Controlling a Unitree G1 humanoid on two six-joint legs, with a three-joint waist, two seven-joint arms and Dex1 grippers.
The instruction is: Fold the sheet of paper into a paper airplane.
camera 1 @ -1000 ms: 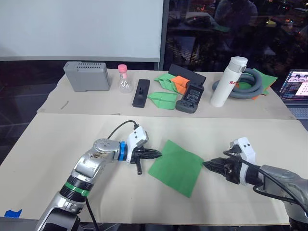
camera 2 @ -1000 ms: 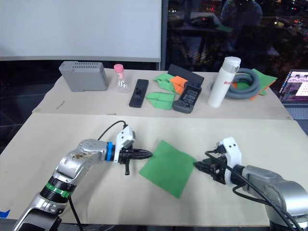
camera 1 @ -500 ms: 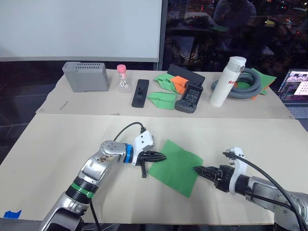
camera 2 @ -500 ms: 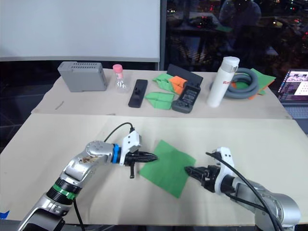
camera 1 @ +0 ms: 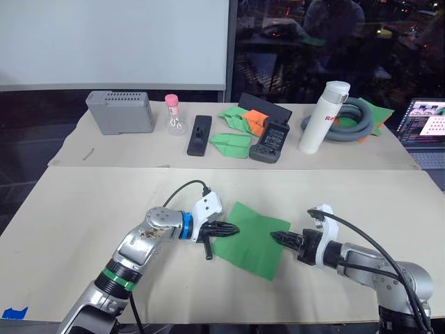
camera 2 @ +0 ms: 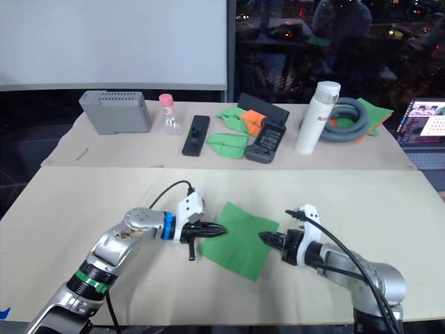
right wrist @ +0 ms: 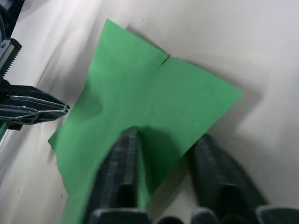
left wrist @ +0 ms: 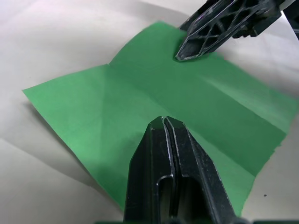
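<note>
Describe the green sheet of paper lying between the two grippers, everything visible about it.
The sheet of paper is thin, bright green and roughly square, lying flat on the tan table cover with one corner toward the robot. A straight crease crosses it, with fainter fold lines beside that. The left gripper, fingers shut, holds its tips just above the sheet's left part. The right gripper is open, one finger over the paper's right edge and the other off it, over the table cover.

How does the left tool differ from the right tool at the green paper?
The left tool is shut, its tip over the sheet of paper; the right tool is open, straddling the opposite edge. Left and right tool fingers have a similar slight sheen. Both are black and point at each other.
</note>
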